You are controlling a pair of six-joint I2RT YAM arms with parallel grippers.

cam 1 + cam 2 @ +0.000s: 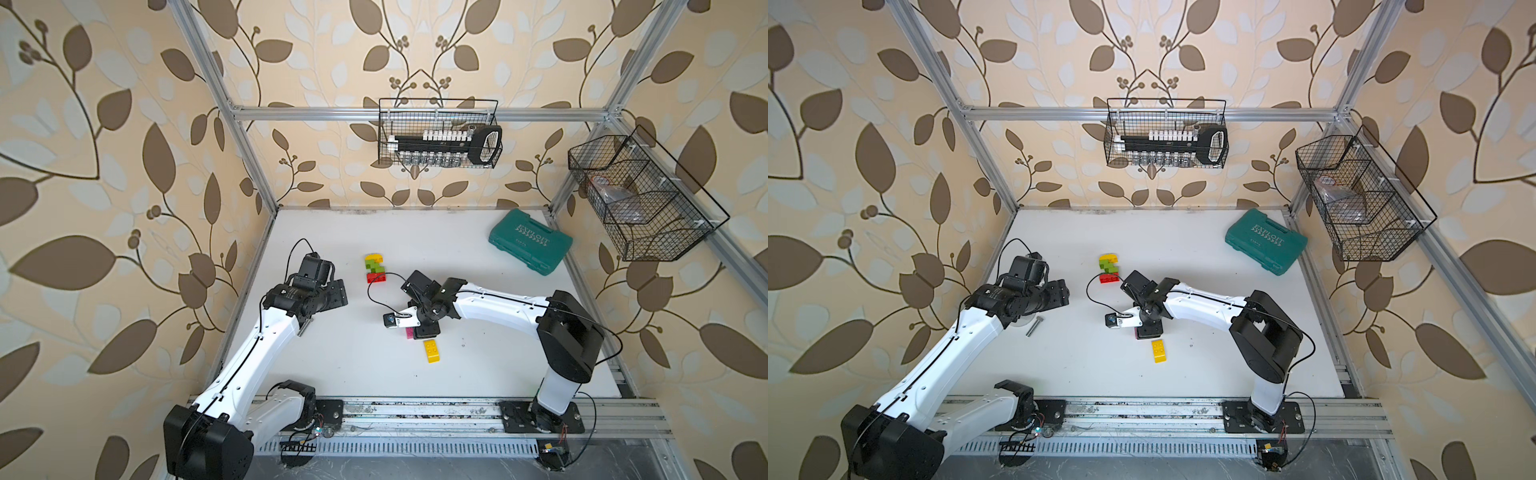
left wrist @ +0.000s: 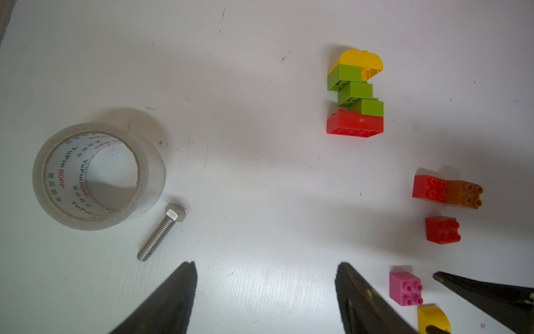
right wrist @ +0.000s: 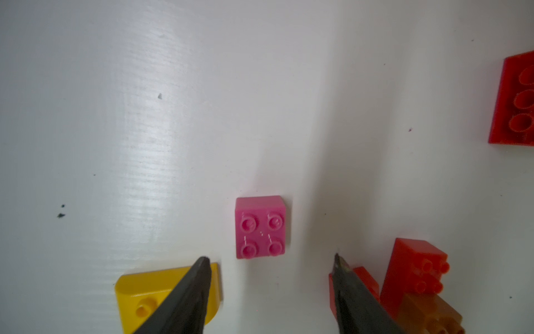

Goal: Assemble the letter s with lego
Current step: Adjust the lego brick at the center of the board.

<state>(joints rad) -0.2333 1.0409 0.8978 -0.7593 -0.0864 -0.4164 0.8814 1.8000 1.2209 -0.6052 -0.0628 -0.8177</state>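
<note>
The right gripper [image 3: 270,258] is hovering low over the table [image 1: 457,374] with its jaws standing apart. The pink brick [image 3: 260,227] is lying between the lines of the two fingers, just ahead of the tips, studs up, and nothing is clamped yet. The left gripper [image 2: 266,264] is waiting to the side, also spread and empty. The built part of the letter [image 2: 355,95], a yellow rounded piece, three lime green bricks and a red oblong base, is lying well apart from the pink brick.

Several things are looking risky to me. The pink brick is sitting a little in front of the fingertips, so if the jaws are closing from here, they are probably catching only its near edge. Then the brick may be turning or slipping out on the smooth table. One finger is passing over the yellow brick [image 3: 138,295], and the other is passing just beside a small red brick [image 3: 416,269] and a brown brick [image 3: 427,315]. If the gripper is going lower, a finger may be pushing these neighbours or pinching one together with the pink brick. In a top view, the black cable [image 1: 370,293] of the right arm is looping near the red base, so a wide swing may be dragging the built part out of place.
</note>
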